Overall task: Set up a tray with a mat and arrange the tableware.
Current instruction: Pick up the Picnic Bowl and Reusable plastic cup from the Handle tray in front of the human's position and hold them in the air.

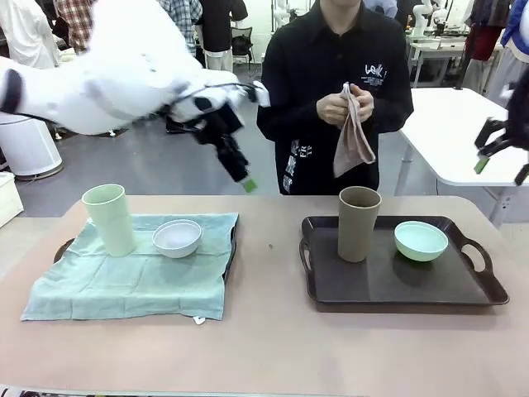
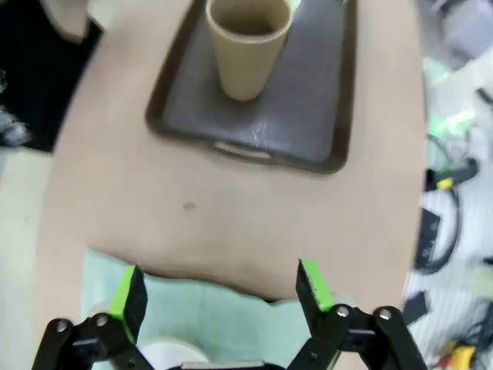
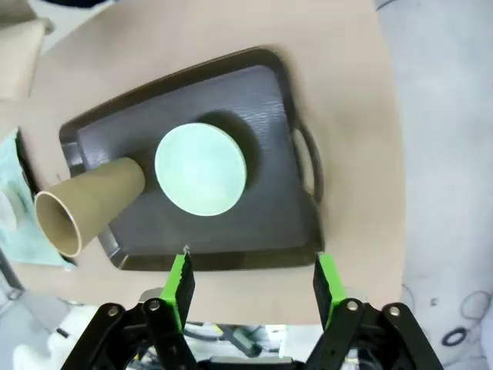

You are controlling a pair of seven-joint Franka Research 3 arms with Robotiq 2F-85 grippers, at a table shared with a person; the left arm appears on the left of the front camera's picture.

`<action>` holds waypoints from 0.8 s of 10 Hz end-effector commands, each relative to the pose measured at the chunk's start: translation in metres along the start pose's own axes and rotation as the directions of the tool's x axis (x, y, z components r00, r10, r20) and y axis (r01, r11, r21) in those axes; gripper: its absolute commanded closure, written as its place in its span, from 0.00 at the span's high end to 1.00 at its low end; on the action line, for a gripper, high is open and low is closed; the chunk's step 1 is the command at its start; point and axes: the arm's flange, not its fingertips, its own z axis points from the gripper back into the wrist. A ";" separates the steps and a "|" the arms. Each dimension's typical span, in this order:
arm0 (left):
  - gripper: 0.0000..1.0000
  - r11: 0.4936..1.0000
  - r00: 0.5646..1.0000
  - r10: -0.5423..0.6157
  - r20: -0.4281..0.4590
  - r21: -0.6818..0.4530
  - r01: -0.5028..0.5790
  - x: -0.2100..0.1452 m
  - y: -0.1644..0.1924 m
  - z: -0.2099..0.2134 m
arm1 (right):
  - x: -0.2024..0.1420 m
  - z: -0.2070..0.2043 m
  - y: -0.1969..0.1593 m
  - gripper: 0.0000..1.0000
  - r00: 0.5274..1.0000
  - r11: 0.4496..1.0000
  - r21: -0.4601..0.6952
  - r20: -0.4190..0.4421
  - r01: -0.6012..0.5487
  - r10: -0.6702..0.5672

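Two trays sit on the counter (image 1: 273, 347). The left tray (image 1: 63, 248) carries a green mat (image 1: 124, 285) with one pale green cup (image 1: 110, 219) and one white bowl (image 1: 177, 237) on it. The bare right tray (image 1: 397, 285) holds one brown cup (image 1: 359, 223) and one mint bowl (image 1: 421, 240). A person holds a second, taupe mat (image 1: 354, 141). The left pincer (image 2: 219, 289) and the right pincer (image 3: 254, 281) both hang open and empty.

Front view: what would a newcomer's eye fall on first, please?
A green mat at left carries a pale green cup and white bowl; the dark tray at right holds a brown cup and mint bowl. Beyond, a person holds a taupe cloth.
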 end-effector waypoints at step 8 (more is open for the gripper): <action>1.00 0.954 0.937 -0.179 0.300 -0.178 0.240 -0.002 0.033 -0.070 | 0.018 -0.038 0.033 0.81 0.994 0.994 -0.062 -0.063 -0.091 0.087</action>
